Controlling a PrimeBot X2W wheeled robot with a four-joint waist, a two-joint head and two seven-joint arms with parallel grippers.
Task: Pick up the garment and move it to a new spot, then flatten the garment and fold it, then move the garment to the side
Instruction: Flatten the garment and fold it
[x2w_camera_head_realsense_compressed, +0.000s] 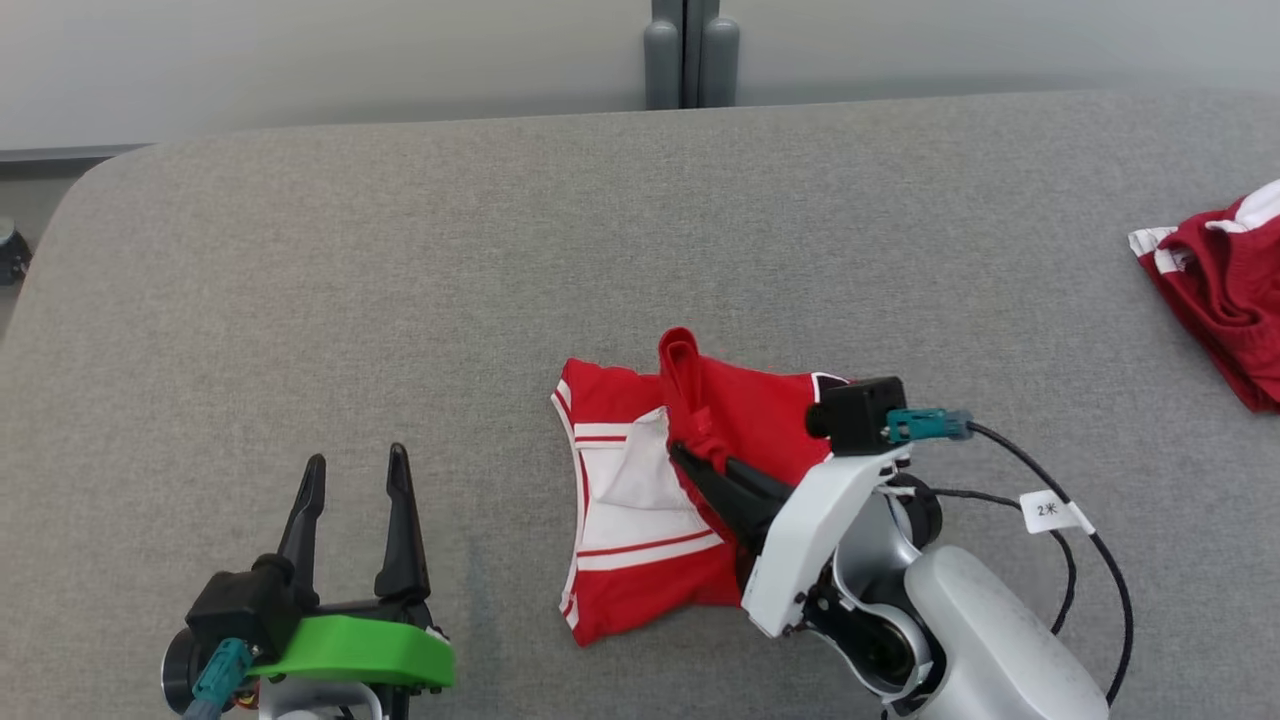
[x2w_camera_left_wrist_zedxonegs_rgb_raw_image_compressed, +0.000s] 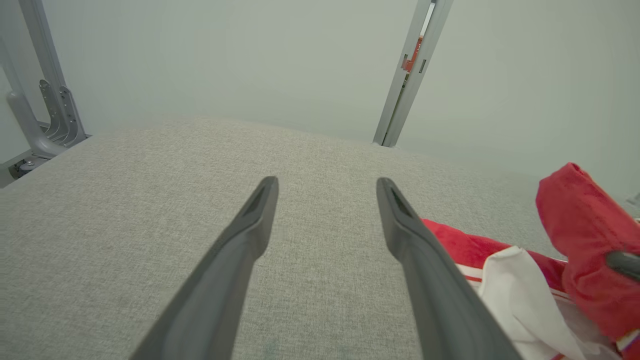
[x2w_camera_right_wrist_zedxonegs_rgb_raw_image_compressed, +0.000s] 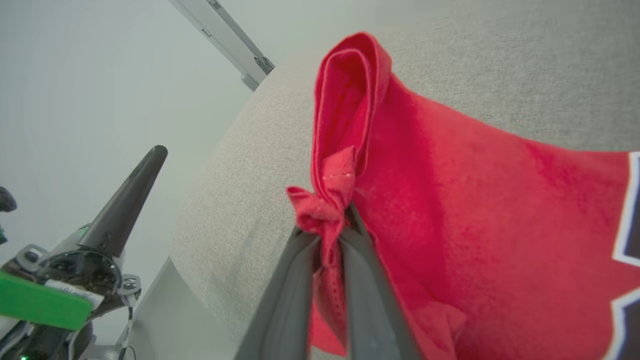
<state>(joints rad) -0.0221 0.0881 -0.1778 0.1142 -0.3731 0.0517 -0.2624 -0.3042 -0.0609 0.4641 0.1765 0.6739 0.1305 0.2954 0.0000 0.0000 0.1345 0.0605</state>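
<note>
Red-and-white garment (x2w_camera_head_realsense_compressed: 640, 560) lies crumpled on the grey padded table (x2w_camera_head_realsense_compressed: 350, 280), centre-front, with a white striped panel facing up on its left half. Right gripper (x2w_camera_head_realsense_compressed: 682, 456) comes in from lower right with its fingers pressed together, clamped on a bunched red fold near the middle of the garment. The pinched cloth stands up in a loop beyond the fingertips; the rest lies on the table. Right wrist view: red fabric squeezed between the two fingers, a small tuft poking out at the tips. Left gripper (x2w_camera_head_realsense_compressed: 355, 480) sits at lower left, jaws wide apart and holding nothing, over bare table, well apart from the garment on its left side. A second garment (x2w_camera_head_realsense_compressed: 1215, 290), also red with white, lies at the table's right edge, well apart from both grippers.
</note>
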